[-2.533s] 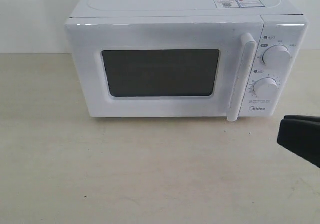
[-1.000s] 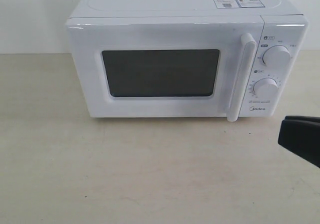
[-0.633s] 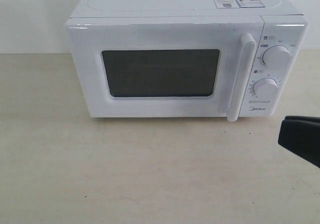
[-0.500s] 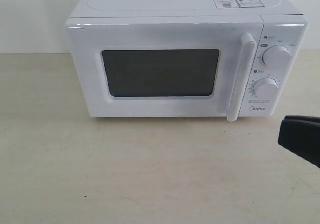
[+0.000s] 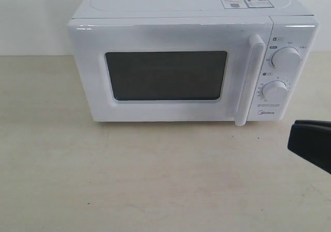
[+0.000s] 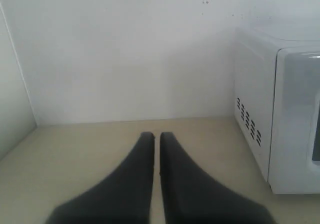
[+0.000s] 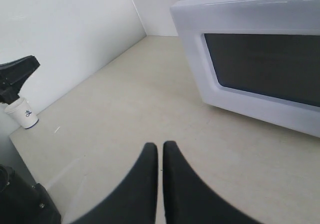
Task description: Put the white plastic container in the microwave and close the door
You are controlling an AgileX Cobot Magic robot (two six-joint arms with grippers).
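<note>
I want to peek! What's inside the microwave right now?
The door of the microwave is shut. Its dark window shows only blackness, so whatever is inside is hidden. I cannot tell if anything is in there.

1. Left hand (image 6: 156, 134): two matte black fingers (image 6: 131, 184), broad at the base and curving in to narrow, blunt tips; smooth and unmarked.
2. Right hand (image 7: 160, 145): the same pair of plain black fingers (image 7: 182, 189), with only a thin pale slit between them.
3. Right arm (image 5: 311, 144), at the exterior view's edge: a black wedge-shaped piece with a faint ridge along its top.
</note>
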